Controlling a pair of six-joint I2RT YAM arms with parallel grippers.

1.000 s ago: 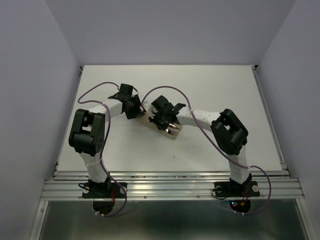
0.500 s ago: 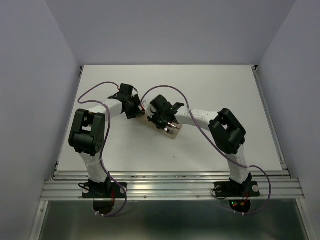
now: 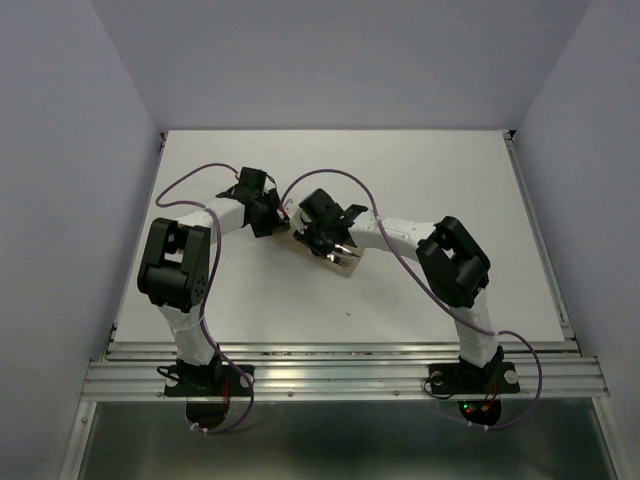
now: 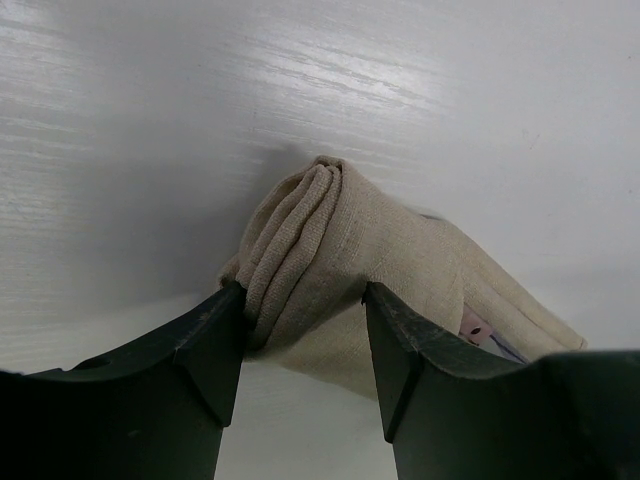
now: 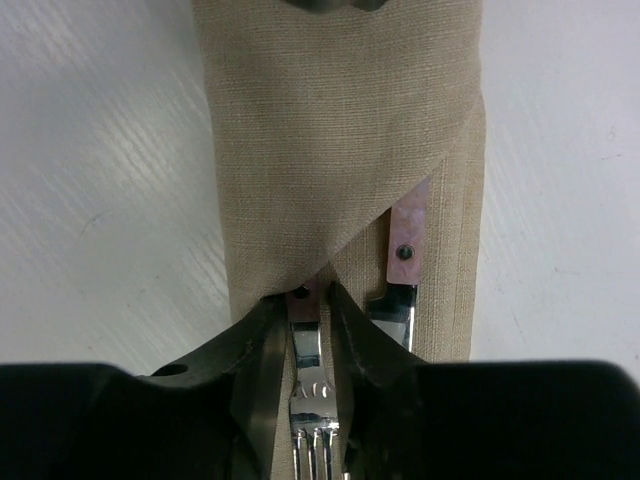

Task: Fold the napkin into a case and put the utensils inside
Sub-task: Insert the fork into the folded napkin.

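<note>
Both grippers are on the case: right gripper (image 5: 305, 350) has narrow jaws straddling the fork (image 5: 308, 345) neck, grip or release unclear; left gripper (image 4: 300, 330) straddles the case's (image 4: 340, 260) bunched far end, contact unclear. Knife (image 5: 402, 270) lies beside the fork under the diagonal flap. Risk: retracting with the jaws pinched drags the fork out or hooks the flap open.

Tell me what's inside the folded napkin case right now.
Inside the case sit the fork and the knife, with only pink handle tips and metal ends showing. The cloth flap covers the rest of both handles.
</note>
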